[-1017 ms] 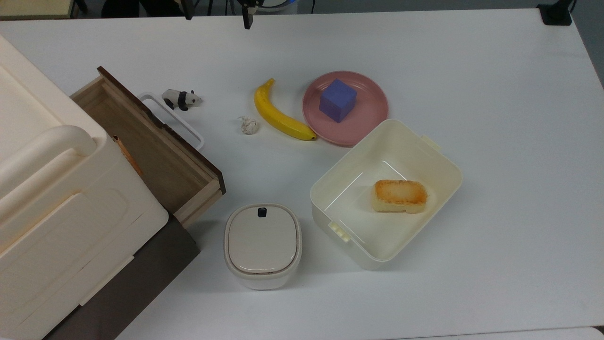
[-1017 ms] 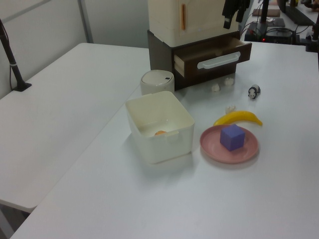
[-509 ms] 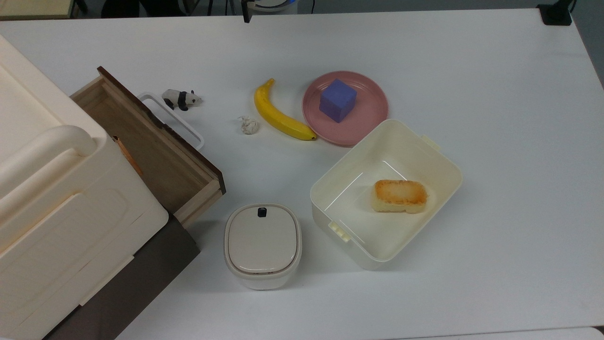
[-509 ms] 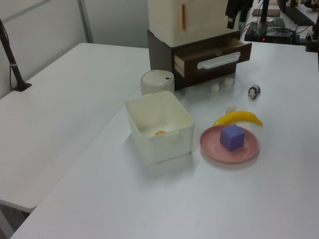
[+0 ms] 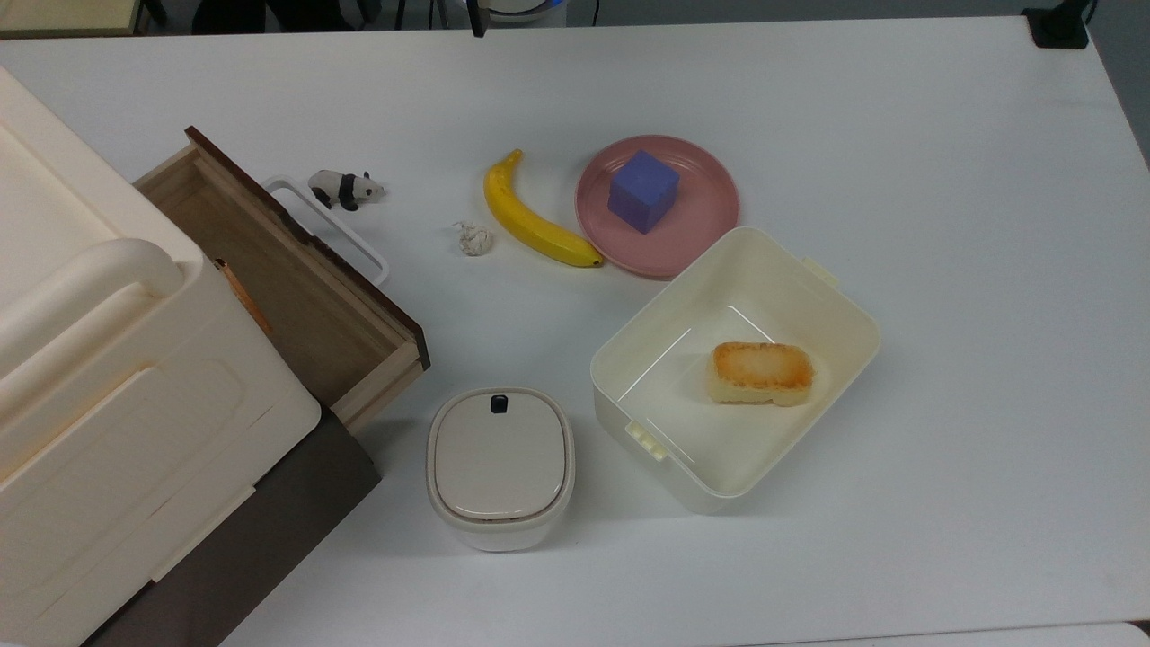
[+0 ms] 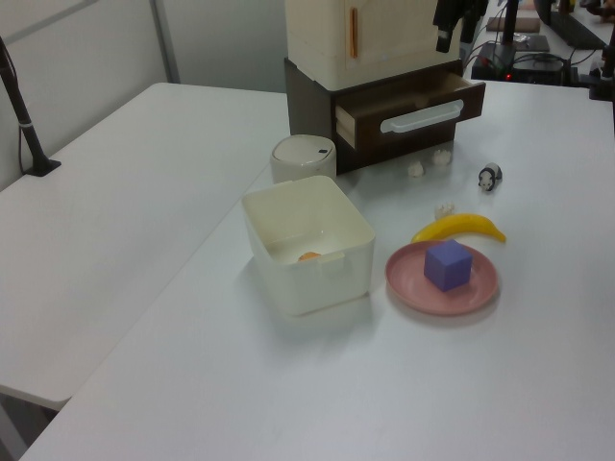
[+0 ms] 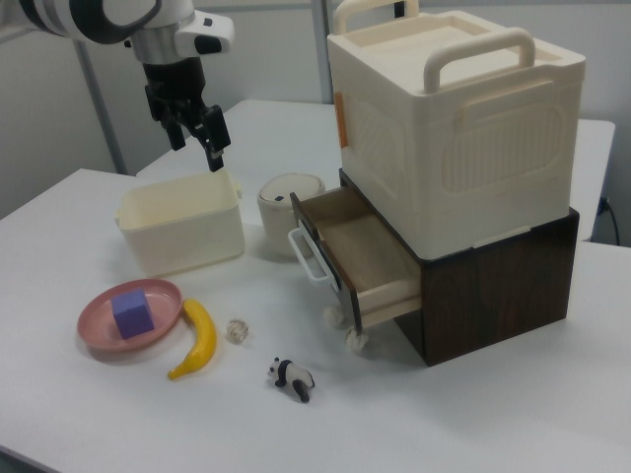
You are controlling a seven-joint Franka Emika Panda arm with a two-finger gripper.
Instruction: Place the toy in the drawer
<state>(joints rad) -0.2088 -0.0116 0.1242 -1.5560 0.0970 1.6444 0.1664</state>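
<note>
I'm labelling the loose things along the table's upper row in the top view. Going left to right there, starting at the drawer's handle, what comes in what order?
Drawer handle → panda toy → small whitish wad → banana → pink plate with the purple cube on it.

The drawer (image 5: 296,288) stands pulled out from the cabinet (image 7: 493,286), with a big box (image 7: 454,118) on the cabinet. In the top view, the panda (image 5: 345,188) stands on the table (image 5: 943,180) just beside the drawer's handle (image 5: 332,234), on the top view's right of the drawer. Farther to the top view's right of the drawer lie a small wad (image 5: 473,239), a banana (image 5: 530,216), then a plate (image 5: 701,234) with a cube (image 5: 642,190) on it. Below the plate in the top view sits a tub (image 5: 791,296) holding a bread piece (image 5: 762,372); a lidded pot (image 5: 499,465) stands between the tub and the drawer.
</note>
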